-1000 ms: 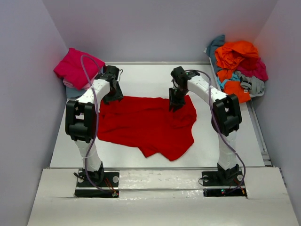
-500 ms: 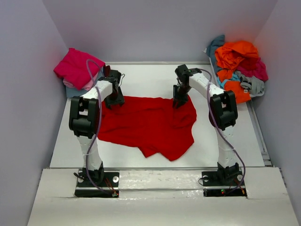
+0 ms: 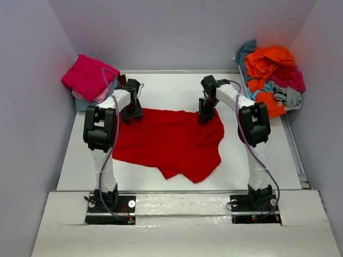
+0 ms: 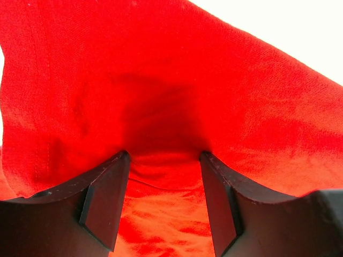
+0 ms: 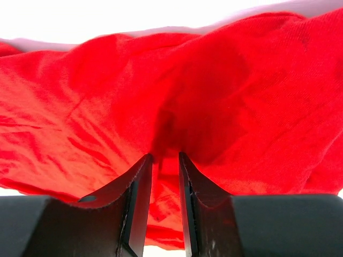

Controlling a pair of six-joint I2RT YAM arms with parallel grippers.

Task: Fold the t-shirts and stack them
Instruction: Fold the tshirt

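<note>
**Both tools on the far hem of the red shirt: which way does the fold go?**

So the red shirt (image 3: 171, 142) lies spread across the middle of the worktop (image 3: 161, 88), a bit rumpled, with one lump trailing toward the near right. Its wide side runs left to right.

Both arms are stretched out to the shirt's far edge. The left tool (image 3: 132, 113) sits at the far-left corner and the right tool (image 3: 205, 116) is further along that edge, short of the far-right corner. That means nearly all the cloth lies on the near side of both tools, toward the arm bases. Each arm has its own end, and neither has to cross over.

In its wrist view, the right tool is nearly closed and pinches a ridge of red cloth that tents up from its tips. The left tool stands about half open with a fat fold bulging between its fingers (image 4: 107, 198). I can't tell whether it really clamps that fold or only straddles it.

My guess is the far edge gets drawn toward the near side, and if the left grip is loose that corner will lag.

There's a pink pile (image 3: 86, 77) at the far left and an orange heap (image 3: 270, 75) at the far right, both well apart from the shirt.
</note>
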